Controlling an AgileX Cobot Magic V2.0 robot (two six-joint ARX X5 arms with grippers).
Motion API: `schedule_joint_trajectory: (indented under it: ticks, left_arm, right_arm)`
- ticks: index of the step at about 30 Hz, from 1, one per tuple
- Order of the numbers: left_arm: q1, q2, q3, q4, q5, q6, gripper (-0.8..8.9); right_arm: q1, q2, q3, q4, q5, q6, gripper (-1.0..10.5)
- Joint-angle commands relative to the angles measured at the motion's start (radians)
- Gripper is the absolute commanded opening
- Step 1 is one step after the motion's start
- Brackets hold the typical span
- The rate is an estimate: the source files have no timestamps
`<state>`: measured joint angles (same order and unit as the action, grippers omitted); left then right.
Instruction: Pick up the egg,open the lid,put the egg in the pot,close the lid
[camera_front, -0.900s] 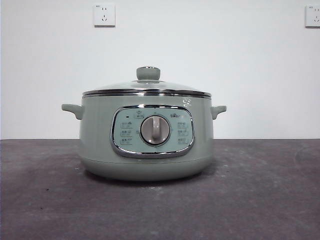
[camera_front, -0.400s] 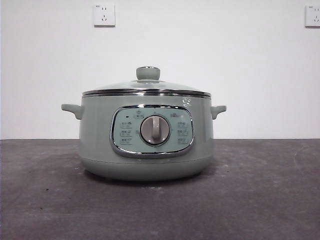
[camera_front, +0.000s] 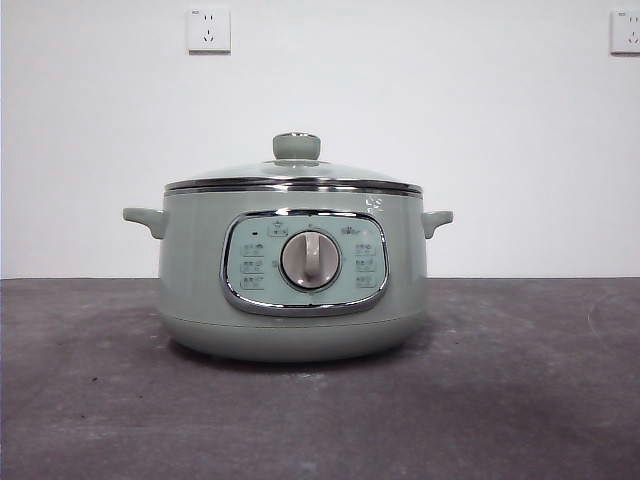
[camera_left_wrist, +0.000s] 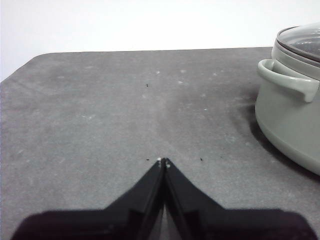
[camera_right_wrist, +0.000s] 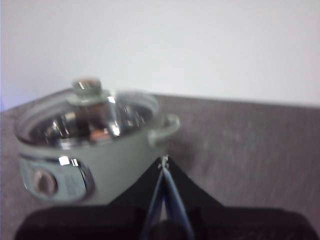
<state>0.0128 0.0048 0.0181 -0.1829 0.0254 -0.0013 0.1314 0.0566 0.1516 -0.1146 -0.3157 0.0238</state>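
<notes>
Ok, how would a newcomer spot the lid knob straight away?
Find the big sage-green pot standing alone on the dark table. A shallow domed lid with a chrome rim sits shut on it. The knob rises from the lid's centre: small, round, green with a chrome top, the highest point, unlike the grey dial lower on the front panel.

The pot (camera_front: 290, 310) is showing a smooth, satiny pale-green shell, with a glossy chrome frame gleaming around its panel. The lid (camera_front: 293, 176) is shining along its chrome rim, its dome looking glassy. The tabletop (camera_front: 520, 400) is looking matt, dark grey and faintly scuffed.
</notes>
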Motion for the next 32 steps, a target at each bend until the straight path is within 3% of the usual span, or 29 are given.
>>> schedule_joint_trajectory:
  ticks: [1, 13, 17, 32]
  left_arm:
    - [0.003, -0.003, -0.015, 0.002, 0.002, -0.006, -0.03]
    - [0.003, -0.003, -0.015, 0.002, 0.002, -0.006, -0.03]
    - [0.003, -0.003, -0.015, 0.002, 0.002, -0.006, -0.03]
    - [0.003, -0.003, -0.015, 0.002, 0.002, -0.006, -0.03]
  right_arm:
    - [0.001, -0.033, -0.07, 0.017, 0.004, 0.05, 0.0]
    - [0.001, -0.056, -0.146, -0.05, 0.01, 0.051, 0.0]
    - [0.001, -0.056, -0.146, -0.044, 0.008, 0.109, 0.0]
    - [0.001, -0.056, -0.146, -0.044, 0.008, 0.109, 0.0]
